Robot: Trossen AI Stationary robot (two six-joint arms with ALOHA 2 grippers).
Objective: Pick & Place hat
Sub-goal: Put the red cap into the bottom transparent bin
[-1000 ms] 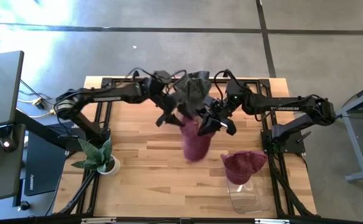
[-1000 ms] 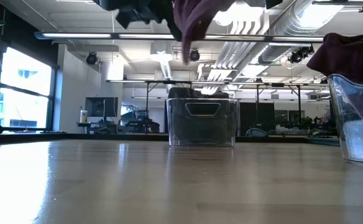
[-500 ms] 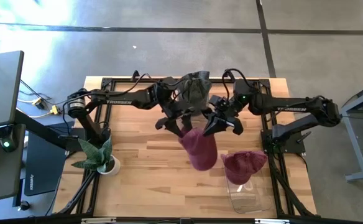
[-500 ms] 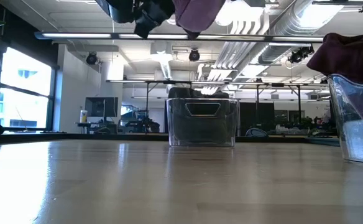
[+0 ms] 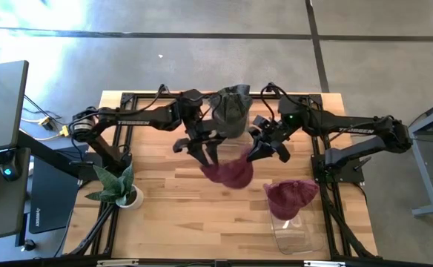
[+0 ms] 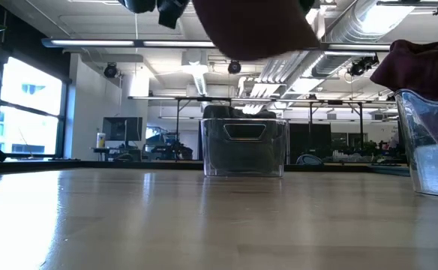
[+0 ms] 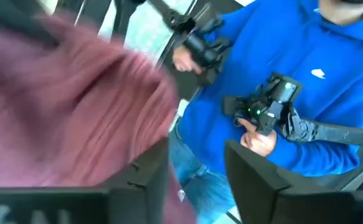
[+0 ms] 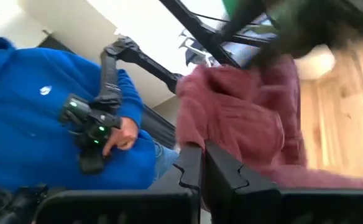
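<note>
Maroon hat (image 5: pixel 227 173) hanging above the table (image 5: pixel 172 215), pinched in closed right gripper (image 5: pixel 265 150); left gripper (image 5: pixel 204 150) alongside, fingers parted, grip unclear.

light wood table (image 5: pixel 164 215) with a black frame round its edges. a small potted plant (image 5: pixel 117 187) sits at the near left, a clear bin (image 5: pixel 291 228) with a maroon hat (image 5: pixel 291 196) draped on it at the near right, and another clear bin (image 6: pixel 243 146) at the far middle.

Hat (image 5: pixel 228 172) hangs between both pincers above table (image 5: pixel 164 215).
</note>
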